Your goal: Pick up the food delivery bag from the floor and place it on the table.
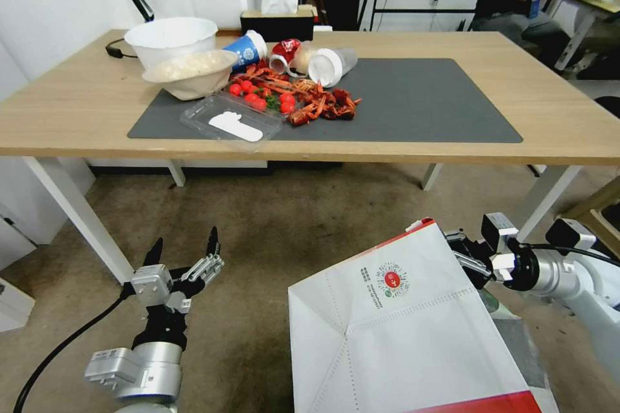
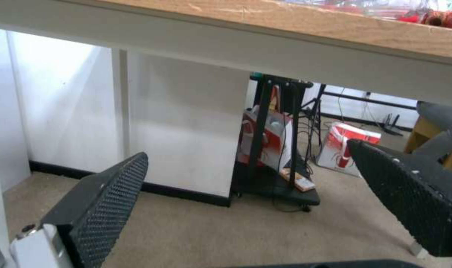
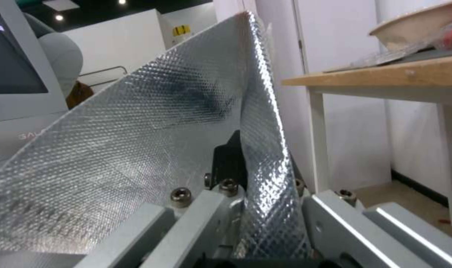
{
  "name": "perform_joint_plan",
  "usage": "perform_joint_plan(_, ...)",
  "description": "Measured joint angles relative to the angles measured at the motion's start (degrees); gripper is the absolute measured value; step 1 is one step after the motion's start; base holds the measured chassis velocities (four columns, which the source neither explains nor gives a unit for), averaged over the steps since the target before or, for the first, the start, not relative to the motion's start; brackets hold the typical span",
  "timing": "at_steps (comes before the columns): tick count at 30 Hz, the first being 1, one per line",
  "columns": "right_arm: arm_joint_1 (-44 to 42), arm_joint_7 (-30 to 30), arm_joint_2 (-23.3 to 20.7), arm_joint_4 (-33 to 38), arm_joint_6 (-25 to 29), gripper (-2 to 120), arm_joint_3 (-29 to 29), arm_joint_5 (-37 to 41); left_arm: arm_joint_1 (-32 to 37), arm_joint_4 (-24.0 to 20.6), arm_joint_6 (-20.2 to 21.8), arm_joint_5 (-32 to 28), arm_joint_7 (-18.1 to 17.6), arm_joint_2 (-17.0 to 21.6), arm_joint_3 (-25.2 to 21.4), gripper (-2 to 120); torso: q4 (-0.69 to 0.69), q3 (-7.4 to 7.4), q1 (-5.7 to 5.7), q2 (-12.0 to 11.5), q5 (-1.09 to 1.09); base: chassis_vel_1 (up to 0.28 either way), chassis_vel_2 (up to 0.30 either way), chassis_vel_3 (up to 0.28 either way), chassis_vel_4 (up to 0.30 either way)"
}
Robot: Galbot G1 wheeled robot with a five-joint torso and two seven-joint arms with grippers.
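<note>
The food delivery bag (image 1: 400, 329), white with a small round red logo and a red edge, leans tilted at the lower right of the head view, in front of the table (image 1: 84, 103). My right gripper (image 1: 468, 258) is shut on the bag's upper rim. In the right wrist view the gripper (image 3: 255, 178) pinches the silver foil lining (image 3: 136, 149). My left gripper (image 1: 185, 248) hangs open and holds nothing, above the carpet floor (image 1: 278, 226) at the lower left. In its wrist view the left gripper (image 2: 248, 156) points under the table's edge (image 2: 285, 26).
White bowls (image 1: 174, 39), tipped cups (image 1: 332, 64), red shells and tomatoes (image 1: 290, 93) and a clear tray (image 1: 229, 119) crowd the left of the dark mat (image 1: 426, 103); its right half is bare. White table legs (image 1: 77, 213) stand ahead. A yellowish desk (image 1: 600, 206) is at right.
</note>
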Motion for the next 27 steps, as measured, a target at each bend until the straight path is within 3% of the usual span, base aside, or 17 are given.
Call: perform_joint_plan(27,0.3,0.1,0.3,0.2,0.0,0,0.0,-0.3,0.4,-0.6,0.1,0.1,0.0,0.1,-0.2,100,0.0,4.02,2.41,6.4,0.0,0.0,0.0,0.0,0.0)
